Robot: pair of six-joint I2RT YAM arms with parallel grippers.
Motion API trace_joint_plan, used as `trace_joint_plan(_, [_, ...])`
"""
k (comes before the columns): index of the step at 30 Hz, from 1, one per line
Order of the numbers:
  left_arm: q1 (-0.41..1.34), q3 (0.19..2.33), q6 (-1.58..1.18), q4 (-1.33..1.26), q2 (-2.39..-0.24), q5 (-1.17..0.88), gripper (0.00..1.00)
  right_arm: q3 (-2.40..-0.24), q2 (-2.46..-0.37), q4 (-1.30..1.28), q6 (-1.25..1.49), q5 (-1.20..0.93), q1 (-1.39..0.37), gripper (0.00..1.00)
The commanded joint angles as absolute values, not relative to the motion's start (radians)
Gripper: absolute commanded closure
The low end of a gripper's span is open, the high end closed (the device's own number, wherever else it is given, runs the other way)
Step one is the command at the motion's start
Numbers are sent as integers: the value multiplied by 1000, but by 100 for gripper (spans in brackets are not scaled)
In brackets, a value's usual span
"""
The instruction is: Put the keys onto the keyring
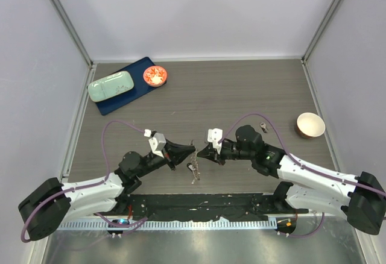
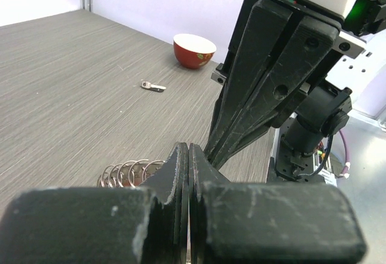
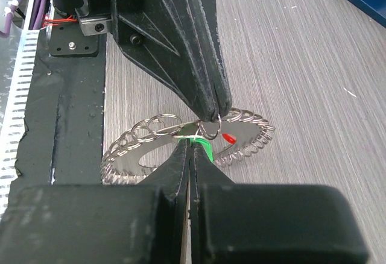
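The keyring [image 3: 241,132] [image 1: 194,169] is a flat grey metal ring fringed with small silvery loops, held tilted well above the table between both arms. My left gripper [image 1: 192,153] is shut on one small loop at its upper rim; its fingers [image 3: 208,95] come down from above in the right wrist view. My right gripper [image 3: 192,148] is shut on the green-tagged key [image 3: 205,149], its tip against that same loop. A red tag [image 3: 228,137] lies on the ring beside it. In the left wrist view my left gripper [image 2: 189,152] meets the right fingers [image 2: 259,83], with loops [image 2: 126,172] below.
A loose small metal key [image 1: 263,126] lies on the table to the right, also in the left wrist view [image 2: 153,86]. A red bowl [image 1: 310,125] stands beyond it. A blue tray [image 1: 140,91] at the far left holds a green case [image 1: 111,85] and a small red dish [image 1: 155,76].
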State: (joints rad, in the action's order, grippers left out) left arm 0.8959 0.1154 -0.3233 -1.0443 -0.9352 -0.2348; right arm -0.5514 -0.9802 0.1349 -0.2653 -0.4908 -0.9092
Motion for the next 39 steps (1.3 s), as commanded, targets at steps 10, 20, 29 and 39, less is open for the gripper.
trace_joint_plan(10, [905, 98, -327, -1183, -901, -127, 100, -606, -927, 63, -396, -301, -959, 99])
trace_joint_plan(20, [905, 77, -308, -1001, -764, -124, 82, -655, -899, 6, -445, -261, -959, 99])
trace_joint_plan(29, [905, 188, -163, -688, -658, -164, 66, -724, -913, -87, -512, -319, -959, 99])
trace_joint_plan(39, [897, 373, -106, -457, -787, -294, 55, -769, -911, -195, -568, -318, -960, 99])
